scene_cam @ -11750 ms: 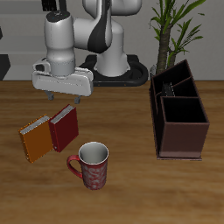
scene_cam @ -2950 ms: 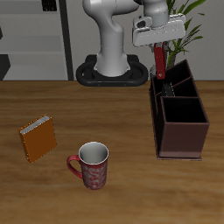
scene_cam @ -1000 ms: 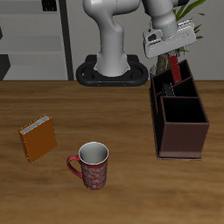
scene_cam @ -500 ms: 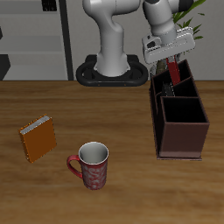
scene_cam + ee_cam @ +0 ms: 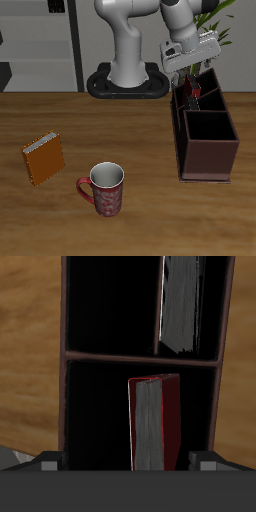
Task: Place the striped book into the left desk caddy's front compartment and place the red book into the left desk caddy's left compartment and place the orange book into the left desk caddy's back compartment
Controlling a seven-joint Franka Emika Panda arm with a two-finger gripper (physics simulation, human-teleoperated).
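Note:
The dark-red book [image 5: 197,93] stands tilted inside the far end of the maroon left desk caddy [image 5: 207,150]. My gripper [image 5: 192,82] hovers just above it, open. In the wrist view the red book [image 5: 153,422] stands on edge in one black compartment, free between my spread fingertips [image 5: 45,462]. The striped book [image 5: 183,301] stands in the neighbouring compartment, beyond a divider. Across the table the orange book [image 5: 44,158] stands upright, far from the gripper.
A red patterned mug [image 5: 104,188] stands near the table's front edge beside the orange book. A potted plant [image 5: 205,25] rises behind the caddy, close to the gripper. The robot's base [image 5: 125,80] sits at the back.
The gripper carried the red book down into the caddy's far end. Its fingers have opened and the book now sits lower inside the compartment.

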